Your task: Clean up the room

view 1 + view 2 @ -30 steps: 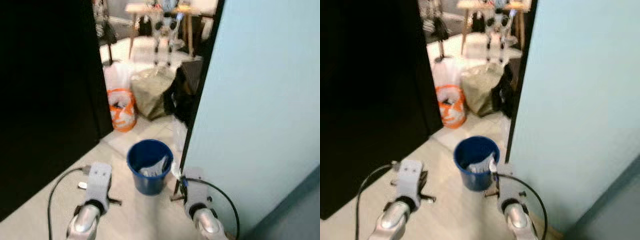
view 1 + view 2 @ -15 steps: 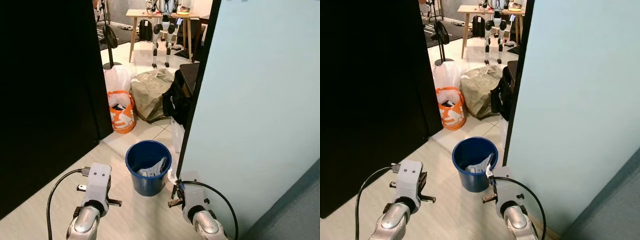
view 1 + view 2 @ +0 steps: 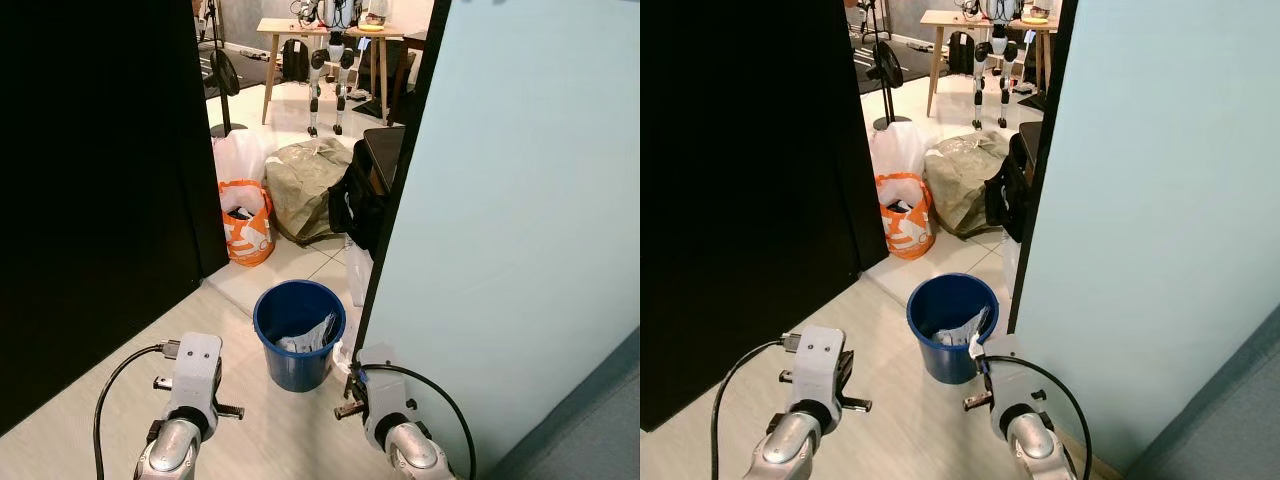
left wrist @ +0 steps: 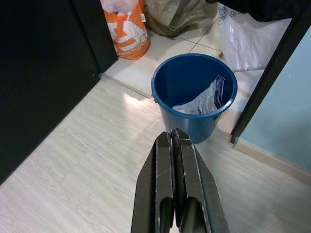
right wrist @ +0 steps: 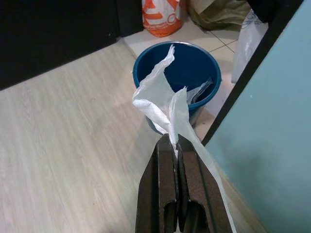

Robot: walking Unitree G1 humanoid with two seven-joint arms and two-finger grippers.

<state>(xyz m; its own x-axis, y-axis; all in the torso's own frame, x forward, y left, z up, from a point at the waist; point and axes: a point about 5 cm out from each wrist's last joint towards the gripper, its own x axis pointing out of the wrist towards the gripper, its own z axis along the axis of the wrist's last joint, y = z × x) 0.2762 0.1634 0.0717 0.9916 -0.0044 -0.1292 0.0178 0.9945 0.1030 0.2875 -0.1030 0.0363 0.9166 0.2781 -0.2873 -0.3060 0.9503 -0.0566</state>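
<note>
A blue bucket (image 3: 298, 335) stands on the pale wood floor just ahead, with crumpled silvery-white wrapping (image 4: 203, 99) inside it. My right gripper (image 5: 173, 141) is shut on a white tissue (image 5: 163, 99), which sticks up from the fingertips in front of the bucket's near rim. In the eye views the tissue (image 3: 343, 355) shows just right of the bucket, low over the floor. My left gripper (image 4: 173, 137) is shut with nothing in it and points at the bucket from a short way back over the floor.
A black wall (image 3: 90, 200) closes off the left and a light blue panel (image 3: 520, 200) the right. Beyond the bucket lie an orange-and-white bag (image 3: 244, 225), an olive sack (image 3: 305, 185), a black bag (image 3: 358, 200) and a white plastic bag (image 4: 248, 39). A table (image 3: 320, 25) stands far back.
The view was blurred a second ago and is sharp now, shifted slightly. Both arms sit a little lower in the picture. The right gripper still holds the tissue.
</note>
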